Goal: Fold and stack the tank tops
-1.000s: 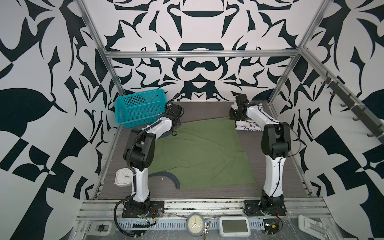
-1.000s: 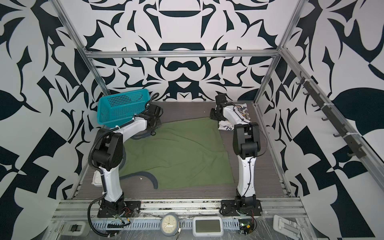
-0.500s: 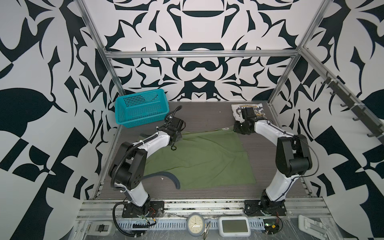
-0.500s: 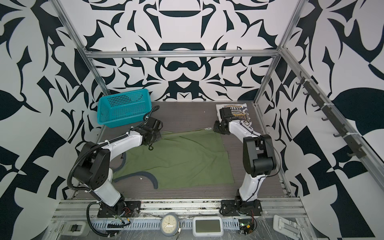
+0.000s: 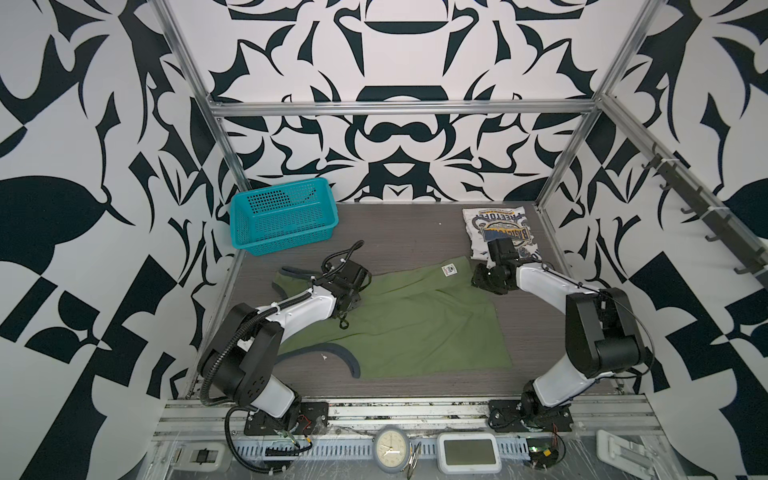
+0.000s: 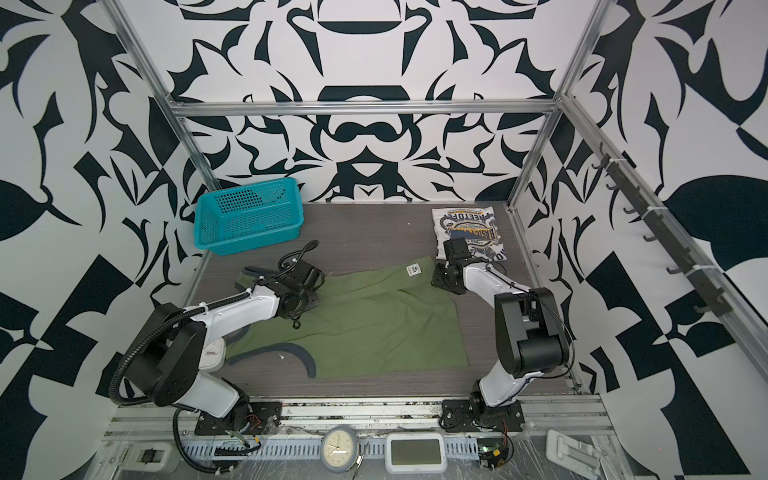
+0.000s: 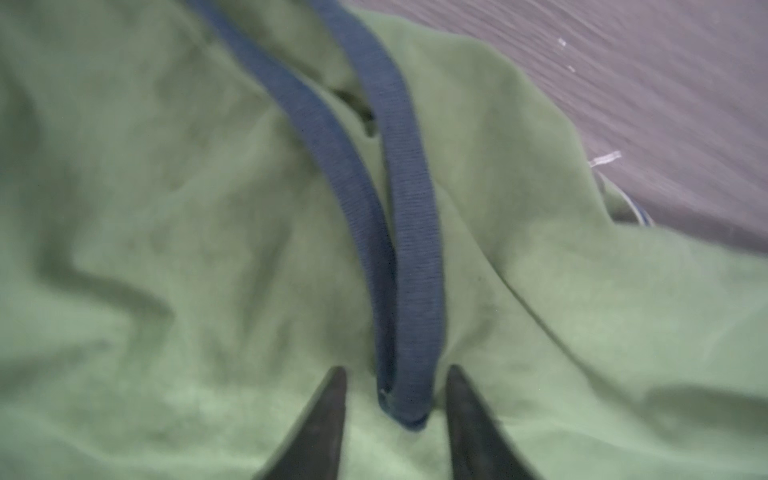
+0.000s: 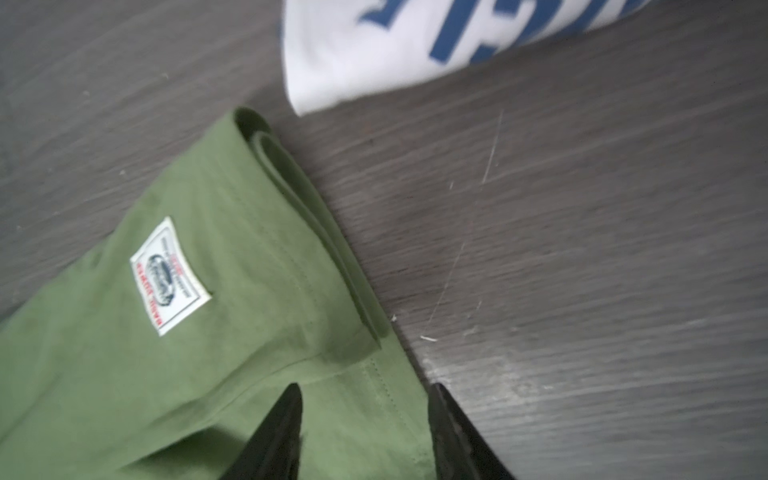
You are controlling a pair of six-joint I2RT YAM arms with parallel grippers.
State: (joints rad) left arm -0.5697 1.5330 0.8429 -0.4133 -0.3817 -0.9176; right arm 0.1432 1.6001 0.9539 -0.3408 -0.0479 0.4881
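A: So, left side first: where's the left claw [image 7: 395,370]?
B: Down on the strap end of the green top [image 5: 415,324], a little nearer the camera than the basket [image 5: 282,216]. Its jaws stand apart. The navy strap [image 7: 411,249] loop lies loose between them, with cloth showing on both sides, so nothing is pinched.
A: And the top itself?
B: Flat on the bench [image 5: 399,232], and doubled over, I'd say, since the wrist view at the hem shows layers at the edge. Its long axis runs across the bench, straps to the left, hem to the right.
A: Right claw [image 8: 365,386]?
B: At the far hem corner, near the label [image 8: 170,276]. Its jaws are apart too, one tip over cloth and the other over bare bench, with the hem edge between them. It holds nothing.
A: The white top [image 5: 496,228]?
B: Folded, in the far right corner, just beyond the right claw. A strip of bench separates it from the green one.
A: What does the next move hang on?
B: My guess is the green top needs shortening along that long axis, so the strap end must travel rightward toward the hem. The left arm is nearer the straps. The right arm is nearer the white top, where the stack belongs.
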